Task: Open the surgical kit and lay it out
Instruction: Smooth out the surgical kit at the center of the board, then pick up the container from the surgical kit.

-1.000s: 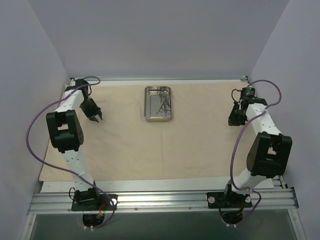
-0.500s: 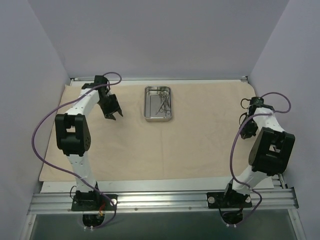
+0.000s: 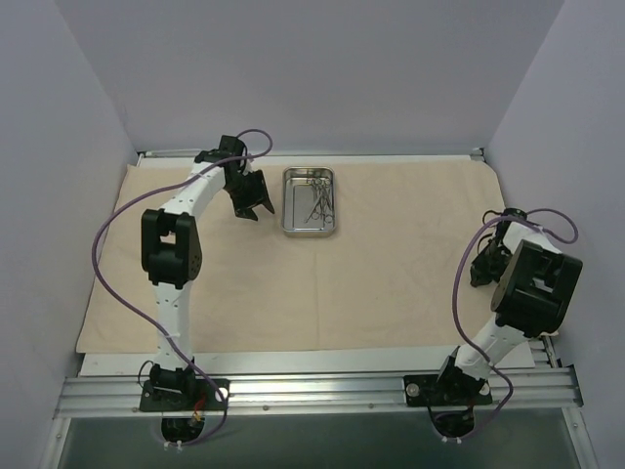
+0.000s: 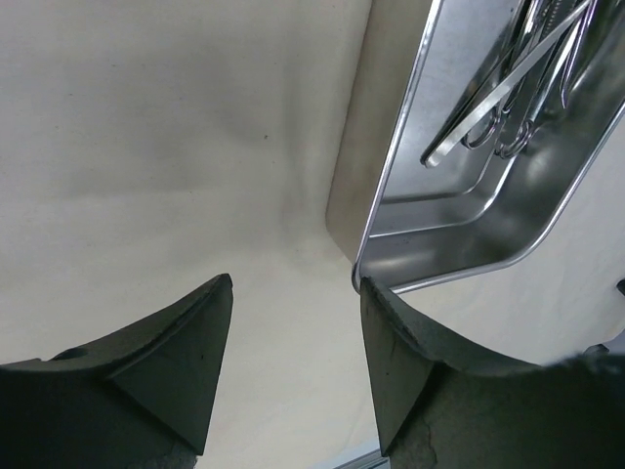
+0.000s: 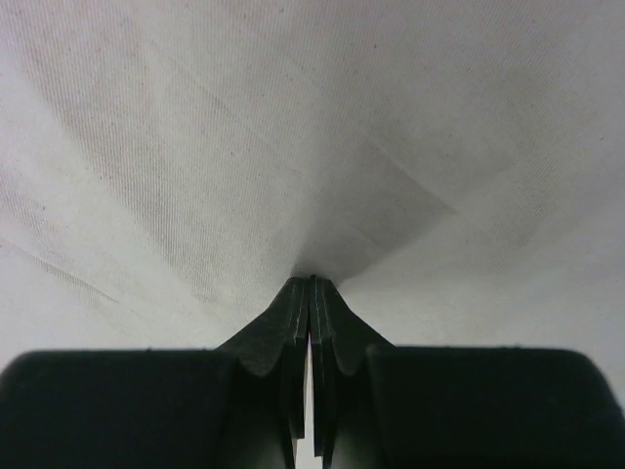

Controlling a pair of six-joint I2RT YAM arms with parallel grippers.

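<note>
plainly, with the left gripper (image 4: pixel 293 285) spread beside the steel tray (image 3: pixel 296 217) at upper centre and the right gripper (image 5: pixel 311 281) clamped on the cloth wrap (image 3: pixel 293 283), the tray could be dragged by a tug.

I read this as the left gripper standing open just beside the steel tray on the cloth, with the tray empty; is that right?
Not quite: the steel tray is not empty. The left wrist view shows thin scissor-like metal instruments lying in it. The rest holds: the left gripper stands open just beside the tray, over the cloth wrap.
</note>
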